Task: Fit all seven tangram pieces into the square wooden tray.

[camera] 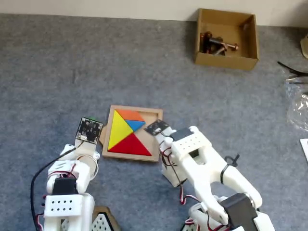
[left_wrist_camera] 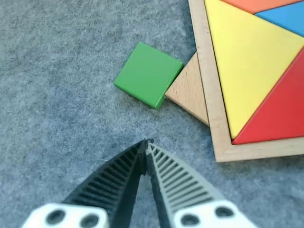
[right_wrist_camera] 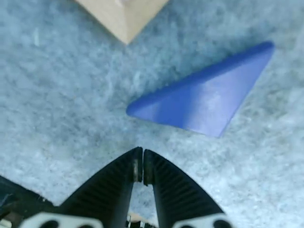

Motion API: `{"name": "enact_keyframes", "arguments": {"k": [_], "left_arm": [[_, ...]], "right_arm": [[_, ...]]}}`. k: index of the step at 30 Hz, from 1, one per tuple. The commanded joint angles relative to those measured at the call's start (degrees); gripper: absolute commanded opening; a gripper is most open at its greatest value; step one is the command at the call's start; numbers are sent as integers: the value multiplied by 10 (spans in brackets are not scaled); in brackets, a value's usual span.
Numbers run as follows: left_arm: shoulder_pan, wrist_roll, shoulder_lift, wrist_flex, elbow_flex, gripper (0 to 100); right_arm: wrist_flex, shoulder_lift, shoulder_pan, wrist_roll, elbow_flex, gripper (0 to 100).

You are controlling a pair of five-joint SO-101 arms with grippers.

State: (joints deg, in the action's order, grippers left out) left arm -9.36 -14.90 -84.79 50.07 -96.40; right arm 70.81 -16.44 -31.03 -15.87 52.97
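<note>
1. The left pincer is closed, ribbed jaws pressed tip to tip with nothing between them, pointing down at the grey table.
2. Just ahead of those tips, apart from them, lies the green square, flat on the table outside the tray's left edge.
3. One side of the green square touches the wooden triangle, a plain unpainted piece lying flat with its long side against the outer rim of the tray.
4. Inside the tray, the yellow triangle fills the left side, the red triangle sits along the near edge, and the light blue piece and the orange piece lie beyond them toward the far edge.
5. Over to the right pincer: closed too, jaws meeting at the tips, holding nothing, low over the table.
6. Just beyond it lies the dark blue triangle, flat on the table and untouched, near an outer corner of the tray.
7. From above, the tray sits midway across the table, nearer the near edge, with one arm at each side. Bare wood shows on its right side, next to the right arm.
8. Well away, at the table's far edge toward the right corner, stands a cardboard box with small metal bits inside.
</note>
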Motion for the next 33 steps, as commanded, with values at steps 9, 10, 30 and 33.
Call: {"name": "enact_keyframes", "arguments": {"k": [9, 10, 30, 33], "left_arm": [[7, -4, -8, 2, -13, 7], [7, -4, -8, 2, -13, 7], [7, -4, -8, 2, -13, 7], [7, -4, -8, 2, -13, 7]], "right_arm": [[-59, -24, 69, -8, 2, 9], [-68, -24, 76, -8, 2, 9], [-218, 94, 95, -8, -15, 12], [-218, 151, 110, -8, -69, 12]]}}
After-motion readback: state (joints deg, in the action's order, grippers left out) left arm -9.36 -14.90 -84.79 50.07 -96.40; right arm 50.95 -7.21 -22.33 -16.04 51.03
